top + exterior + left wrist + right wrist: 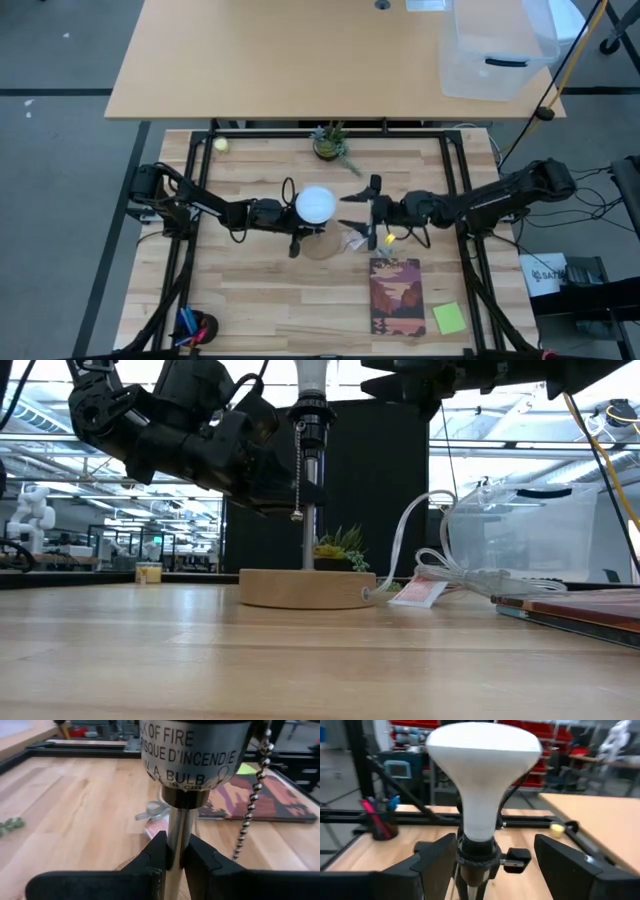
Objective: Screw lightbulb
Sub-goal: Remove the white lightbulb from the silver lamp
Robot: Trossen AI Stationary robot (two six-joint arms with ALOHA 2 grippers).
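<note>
On the near right of the wooden worktop (260, 300) lie a matte picture book (396, 297) and a green sticky note (449, 318), clear of the work. At the middle stands the lamp: a round wooden base (305, 588), a slim polished metal stem (176, 847), a dark socket (312, 417) with a beaded pull chain (297, 465). The left end effector (172, 857) is closed tight on the stem, bracing it. The lightbulb (314, 205), a smooth frosted white globe tapering to a neck, sits upright in the socket; how far it is threaded I cannot tell. The right end effector (495, 857) is spread wide, its fingertips just short of the bulb, holding nothing. The main risk, as I judge it, is closing off-centre or too hard: the slick bulb could tilt and cross-thread, or the glass crack. Turning with a slack left hold would spin the stem or tip the light base. The chain and the clear cord (425, 540) could also snag. Farther back sit a small plant (330, 143) and a yellow tub (220, 144).
</note>
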